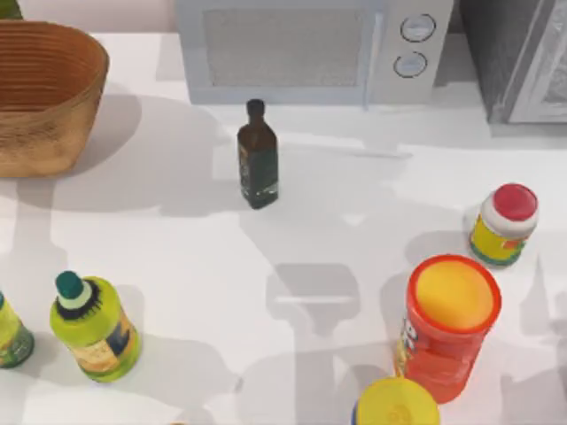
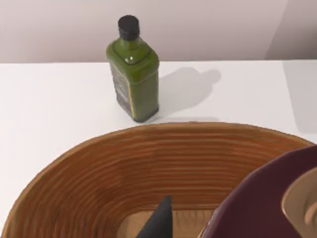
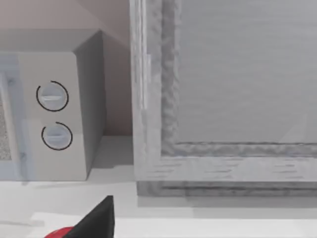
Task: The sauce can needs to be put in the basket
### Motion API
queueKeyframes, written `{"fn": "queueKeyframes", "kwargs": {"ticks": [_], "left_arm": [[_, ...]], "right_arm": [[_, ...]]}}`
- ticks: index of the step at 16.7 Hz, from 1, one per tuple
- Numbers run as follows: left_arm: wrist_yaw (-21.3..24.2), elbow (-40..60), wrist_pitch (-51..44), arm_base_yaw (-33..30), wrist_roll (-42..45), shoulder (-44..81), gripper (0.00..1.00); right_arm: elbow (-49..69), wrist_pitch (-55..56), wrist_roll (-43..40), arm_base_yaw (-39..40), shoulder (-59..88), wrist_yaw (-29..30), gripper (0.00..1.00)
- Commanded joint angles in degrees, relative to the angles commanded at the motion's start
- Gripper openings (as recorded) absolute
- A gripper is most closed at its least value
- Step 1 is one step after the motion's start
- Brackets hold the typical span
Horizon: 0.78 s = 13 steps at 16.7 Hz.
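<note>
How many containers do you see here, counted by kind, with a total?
bottles: 4 (dark bottle, lime bottle, green bottle at left edge, olive-green bottle behind the basket)
jars and canisters: 3 (red-capped jar, orange canister, yellow-lidded container)
basket: 1
sauce can: 1
Total: 9

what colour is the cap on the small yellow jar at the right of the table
Red. The jar has a round red cap, clearest in the top view, near the table's right edge.

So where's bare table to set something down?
Bare patch mid-table, between the dark bottle, the green bottle and the orange canister. Also between the basket and the dark bottle. Crowded at the right, around the red-capped jar.
</note>
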Motion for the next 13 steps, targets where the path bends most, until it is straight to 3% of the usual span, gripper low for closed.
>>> {"fn": "queueKeyframes", "kwargs": {"ticks": [13], "left_arm": [[-0.3, -1.2, 5.7, -0.2, -0.2, 4.4, 0.0]], "right_arm": [[0.0, 0.0, 0.0, 0.0, 0.0, 0.0, 1.0]]}}
